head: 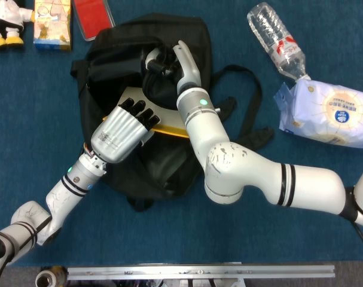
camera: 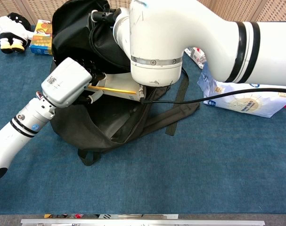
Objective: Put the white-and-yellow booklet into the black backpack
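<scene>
Booklet (head: 146,111), white with a yellow edge, is held by the left hand (head: 124,131) at the mouth of the black backpack (head: 112,66). The fingers (head: 136,109) of this hand are curled over the booklet's near end, pinning it against the palm. In the chest view the same left hand (camera: 71,84) grips the booklet (camera: 118,90) so that it lies roughly level, with its yellow edge toward the camera and its far end hidden behind the right arm.

The right hand (head: 172,60) lies just beyond the left hand, deeper over the backpack. Its fingers are hooked into the dark fabric at the upper rim of the opening and hold that rim. The chest view shows the backpack (camera: 77,28) with this rim raised and the interior gaping below the booklet.

A strap (head: 247,107) of the backpack trails on the blue table surface (head: 289,251) to the right of both hands. Further right lie a clear bottle (head: 275,40) and a white wipes pack (head: 328,113), touching or nearly touching each other. Beyond the left hand, at the far edge, sit a stuffed toy (head: 6,21), a small carton (head: 51,23) and a red case (head: 92,17).
</scene>
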`<state>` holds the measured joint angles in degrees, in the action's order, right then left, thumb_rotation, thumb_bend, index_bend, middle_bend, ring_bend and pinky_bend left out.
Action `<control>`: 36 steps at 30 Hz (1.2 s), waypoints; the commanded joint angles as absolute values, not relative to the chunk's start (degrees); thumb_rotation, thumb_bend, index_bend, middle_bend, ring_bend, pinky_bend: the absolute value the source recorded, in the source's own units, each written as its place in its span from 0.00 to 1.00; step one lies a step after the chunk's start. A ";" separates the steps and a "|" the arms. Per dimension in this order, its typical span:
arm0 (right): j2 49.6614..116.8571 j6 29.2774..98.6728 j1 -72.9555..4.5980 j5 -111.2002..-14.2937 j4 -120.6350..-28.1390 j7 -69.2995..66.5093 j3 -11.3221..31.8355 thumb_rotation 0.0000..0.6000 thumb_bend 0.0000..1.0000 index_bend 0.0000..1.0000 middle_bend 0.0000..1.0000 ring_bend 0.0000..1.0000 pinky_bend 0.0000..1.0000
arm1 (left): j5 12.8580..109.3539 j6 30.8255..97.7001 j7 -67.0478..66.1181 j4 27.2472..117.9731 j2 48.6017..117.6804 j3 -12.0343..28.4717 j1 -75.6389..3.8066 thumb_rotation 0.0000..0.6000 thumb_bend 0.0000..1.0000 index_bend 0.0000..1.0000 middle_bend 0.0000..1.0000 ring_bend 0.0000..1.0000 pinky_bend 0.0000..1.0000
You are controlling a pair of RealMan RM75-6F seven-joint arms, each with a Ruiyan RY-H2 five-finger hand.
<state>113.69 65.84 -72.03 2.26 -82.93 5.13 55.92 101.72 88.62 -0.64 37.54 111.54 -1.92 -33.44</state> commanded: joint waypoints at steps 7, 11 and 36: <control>113.66 65.96 -72.08 2.43 -83.25 4.70 55.88 1.00 0.88 0.85 0.74 0.74 0.97 | 100.31 86.47 -1.49 38.66 111.91 -1.39 -33.88 1.00 0.34 0.78 0.64 0.46 0.59; 113.78 66.09 -72.23 2.39 -83.26 4.67 55.64 1.00 0.88 0.85 0.74 0.74 0.97 | 99.69 85.47 -2.17 39.56 111.97 -0.90 -34.39 1.00 0.34 0.78 0.64 0.46 0.59; 113.33 66.10 -72.03 2.16 -83.63 4.51 55.42 1.00 0.88 0.85 0.74 0.74 0.97 | 94.10 87.65 -14.13 53.66 107.94 2.17 -28.73 1.00 0.14 0.58 0.61 0.46 0.61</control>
